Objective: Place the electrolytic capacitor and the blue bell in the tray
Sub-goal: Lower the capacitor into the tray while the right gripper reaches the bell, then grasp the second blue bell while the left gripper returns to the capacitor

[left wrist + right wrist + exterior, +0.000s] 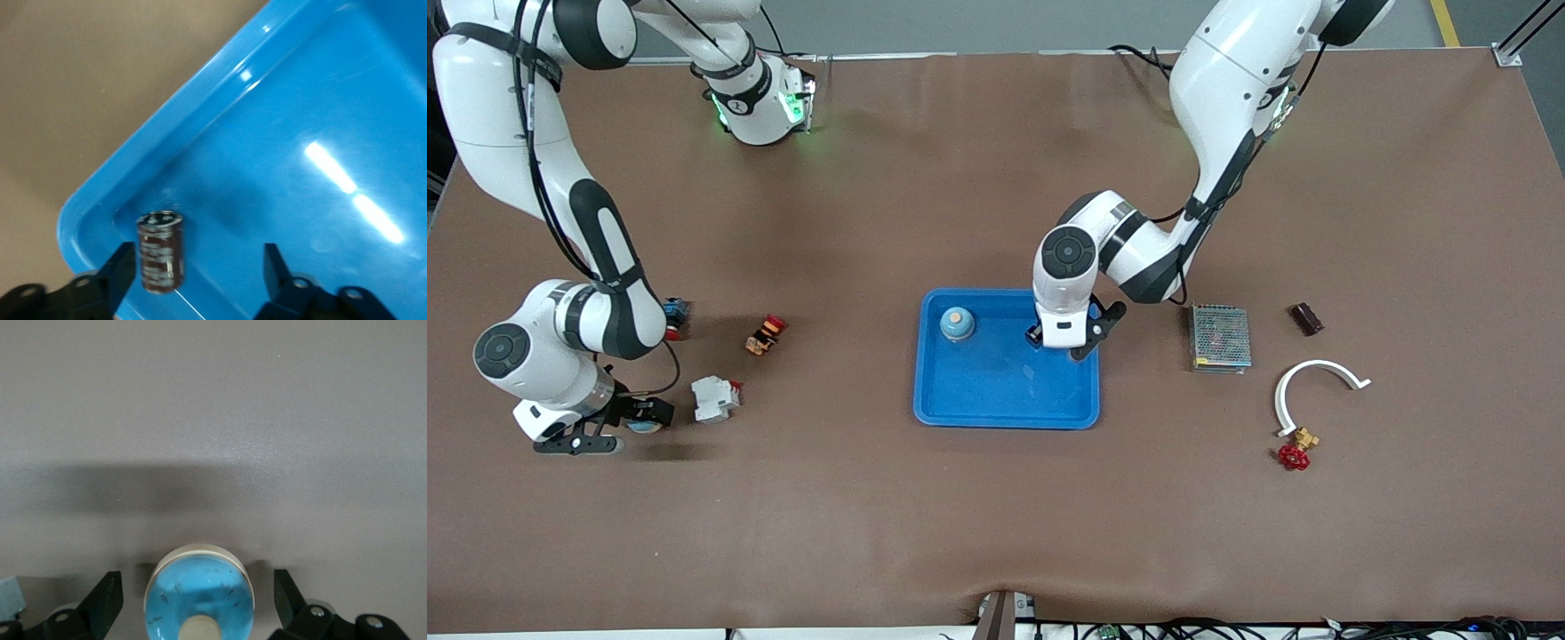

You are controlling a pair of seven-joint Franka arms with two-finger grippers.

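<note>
The bright blue tray [1005,404] lies mid-table. A blue bell with a tan button [957,324] sits in its corner toward the right arm's end. My left gripper [1060,342] hangs over the tray's corner toward the left arm's end. In the left wrist view it [199,267] is open, and the brown electrolytic capacitor [160,252] is inside the tray [200,87], close beside one finger [123,270]. My right gripper [640,418] is low at the right arm's end of the table. It [197,587] is open around a second blue bell [200,590] on the table, fingers apart from it.
A white breaker block [716,398] lies beside the right gripper, with a red and orange button part [766,335] and a blue and red part [676,316] farther back. Toward the left arm's end lie a metal mesh box [1220,338], a dark block [1307,318], a white curved piece [1316,382] and a red-handled valve [1296,449].
</note>
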